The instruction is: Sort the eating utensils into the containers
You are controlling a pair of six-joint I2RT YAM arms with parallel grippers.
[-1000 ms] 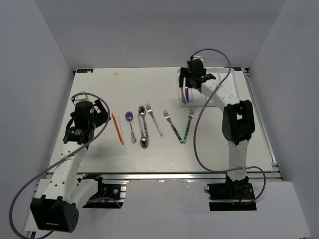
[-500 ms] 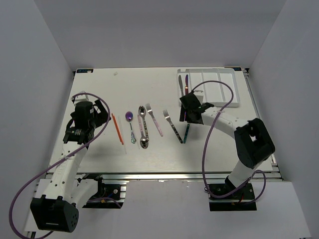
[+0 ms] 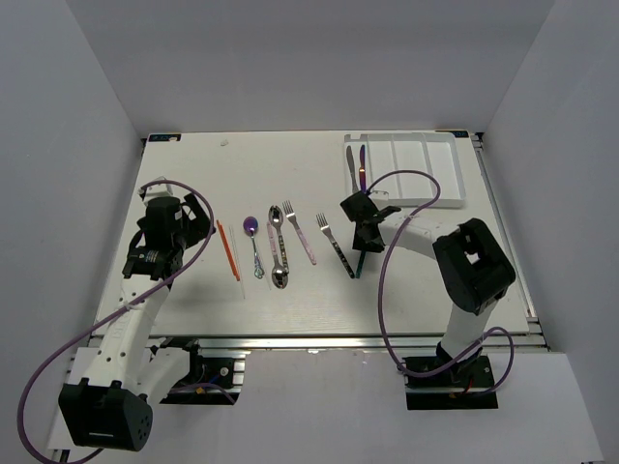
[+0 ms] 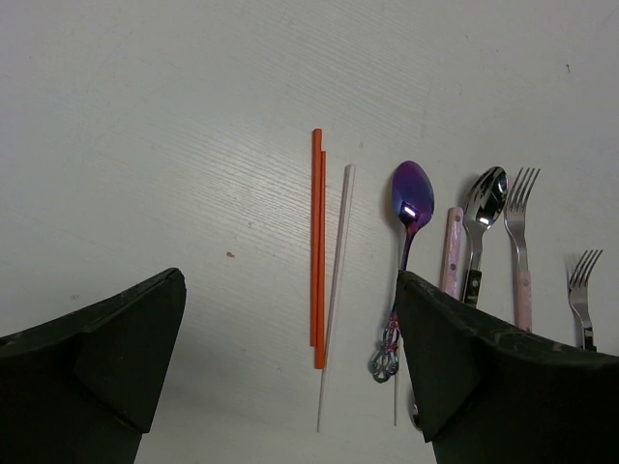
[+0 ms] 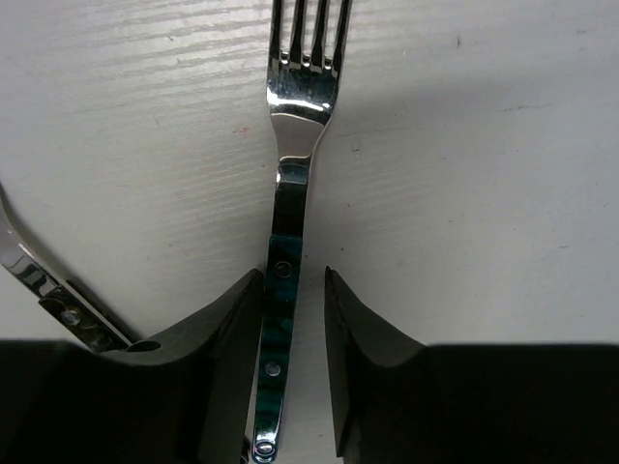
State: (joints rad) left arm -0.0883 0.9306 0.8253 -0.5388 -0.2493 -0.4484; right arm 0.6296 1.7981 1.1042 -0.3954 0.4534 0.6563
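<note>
Starting at the right gripper [image 5: 292, 280], bottom centre of the wrist view: fingers down low either side of the teal-handled fork [image 5: 287, 208], astride the handle just below the neck; narrowed but not clenched, with a sliver of table [image 5: 464, 145] showing along the finger on the right of the frame; so nothing actually grasped yet, going by that; fork lying flat, tines pointing to the top of the frame; reckon stiff metal, light, thin and slick, with the riveted scales on the handle giving more bite than the bare neck; best taken about mid-handle like this, square across, fingertips right down at the surface given hardly any height to catch; likely to skate or pivot if pinched off-centre; worth watching the dark-handled fork [image 5: 39, 290] at lower left of that view, close beside the finger on that side; moving out in the top view: white tray [image 3: 426, 174] at upper right, two knives [image 3: 358, 166] in its leftmost compartment; loose spoons and forks [image 3: 280, 242] in a row mid-frame; further left, left gripper [image 4: 290, 280] spread wide and holding nothing, hovering over the orange chopsticks [image 4: 317, 251], pale chopstick [image 4: 336, 290] and purple spoon [image 4: 412, 193]; chopsticks probably the fiddliest of the lot, thin and prone to roll
</note>
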